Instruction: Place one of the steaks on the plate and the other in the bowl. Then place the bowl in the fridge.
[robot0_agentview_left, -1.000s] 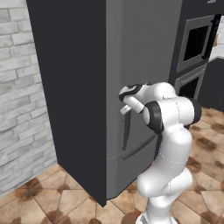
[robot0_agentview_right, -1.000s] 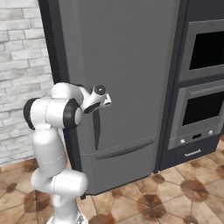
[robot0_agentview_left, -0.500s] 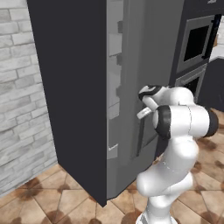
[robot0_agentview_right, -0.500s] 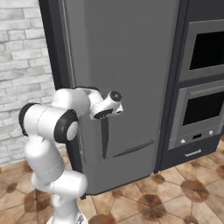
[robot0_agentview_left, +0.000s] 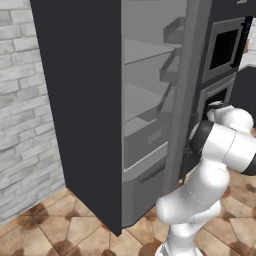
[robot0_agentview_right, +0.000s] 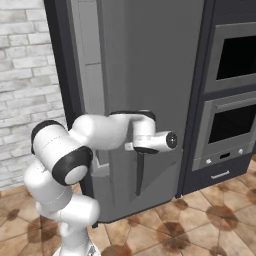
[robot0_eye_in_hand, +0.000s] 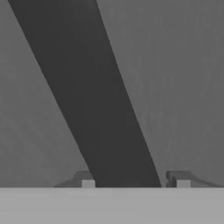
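Straddling the dark door handle (robot0_eye_in_hand: 94, 100), the end effector (robot0_eye_in_hand: 134, 183) has its two fingers apart on either side of the bar, contact hard to make out. The fridge (robot0_agentview_left: 85, 100) stands with its door (robot0_agentview_left: 182, 90) swung ajar, pale shelves (robot0_agentview_left: 145, 55) showing at eleven o'clock, their contents hidden. The oven (robot0_agentview_right: 232, 100) stands beside the fridge, cut off at the right edge.
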